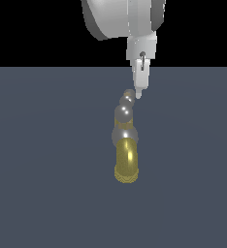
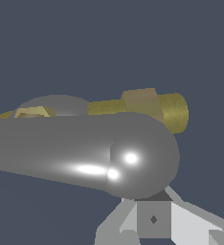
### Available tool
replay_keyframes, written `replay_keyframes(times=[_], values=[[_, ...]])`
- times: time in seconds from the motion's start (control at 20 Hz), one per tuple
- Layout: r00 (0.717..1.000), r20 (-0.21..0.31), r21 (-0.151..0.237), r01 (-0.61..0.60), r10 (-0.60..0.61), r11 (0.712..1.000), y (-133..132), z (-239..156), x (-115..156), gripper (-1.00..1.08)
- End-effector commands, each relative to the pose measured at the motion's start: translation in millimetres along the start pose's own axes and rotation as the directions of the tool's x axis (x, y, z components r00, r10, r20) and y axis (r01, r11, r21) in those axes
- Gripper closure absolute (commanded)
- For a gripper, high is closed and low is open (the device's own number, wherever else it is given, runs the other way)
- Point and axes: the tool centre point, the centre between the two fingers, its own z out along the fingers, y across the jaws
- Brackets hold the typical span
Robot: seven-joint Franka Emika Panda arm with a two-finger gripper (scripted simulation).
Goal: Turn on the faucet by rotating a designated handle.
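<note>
The faucet [image 1: 124, 137] stands on the dark floor, its brass-yellow spout [image 1: 126, 162] curving toward the camera with the ribbed tip lowest. Above its grey ball body, the handle [image 1: 123, 114] runs away from the camera as a row of shiny grey bulbs. My gripper [image 1: 138, 94] hangs from above, its tip just to the exterior view's right of the farthest bulb. In the wrist view the handle [image 2: 85, 153] fills the middle, and its rounded bulb overlaps the gripper [image 2: 153, 210]. A brass, ribbed-ended part of the faucet [image 2: 147, 107] shows behind. How the jaws stand is hidden.
A flat dark blue-grey floor [image 1: 47, 193] surrounds the faucet, with nothing else standing on it. The white arm [image 1: 120, 19] comes down from the top middle of the exterior view.
</note>
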Motion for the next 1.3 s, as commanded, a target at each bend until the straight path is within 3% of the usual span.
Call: replay_keyframes(times=[0.0, 0.05, 0.1, 1.25], values=[[0.996, -0.027, -0.002, 0.083, -0.084, 0.997, 0.5, -4.0, 73.7, 1.08], [0.996, -0.027, -0.002, 0.083, -0.084, 0.997, 0.5, -4.0, 73.7, 1.08], [1.000, -0.003, 0.000, 0.010, -0.010, 1.000, 1.6, -0.5, 16.8, 1.08], [0.997, -0.025, -0.002, 0.078, -0.078, 0.997, -52.7, -5.3, 127.0, 1.08]])
